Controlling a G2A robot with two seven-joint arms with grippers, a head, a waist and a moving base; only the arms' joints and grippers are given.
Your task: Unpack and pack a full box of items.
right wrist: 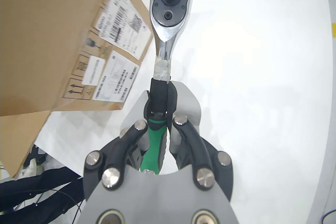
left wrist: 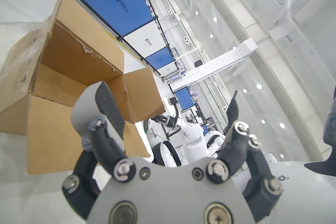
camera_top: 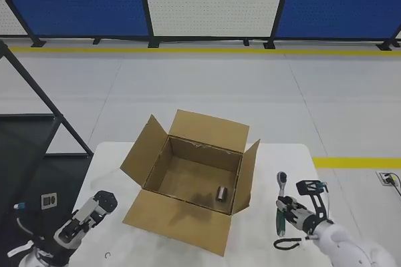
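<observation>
An open cardboard box (camera_top: pixel 187 175) stands mid-table with its flaps spread; a small dark cylinder (camera_top: pixel 220 193) lies on its floor near the right wall. My right gripper (right wrist: pixel 160 100) is shut on a ratchet wrench (right wrist: pixel 170 1) with a chrome head and a green handle, held just right of the box (right wrist: pixel 60 25) over the white table. From above, the wrench (camera_top: pixel 281 200) points away from the robot. My left gripper (left wrist: pixel 168 107) is open and holds nothing, high above the table's left front corner, beside the box (left wrist: pixel 78 72). The left arm (camera_top: pixel 87 217) lies left of the box.
The white table (camera_top: pixel 281 157) has bare surface right of the box. A black frame and dark mat (camera_top: pixel 27 133) stand off the table's left side. Blue and white partition panels (camera_top: pixel 207 17) line the far floor.
</observation>
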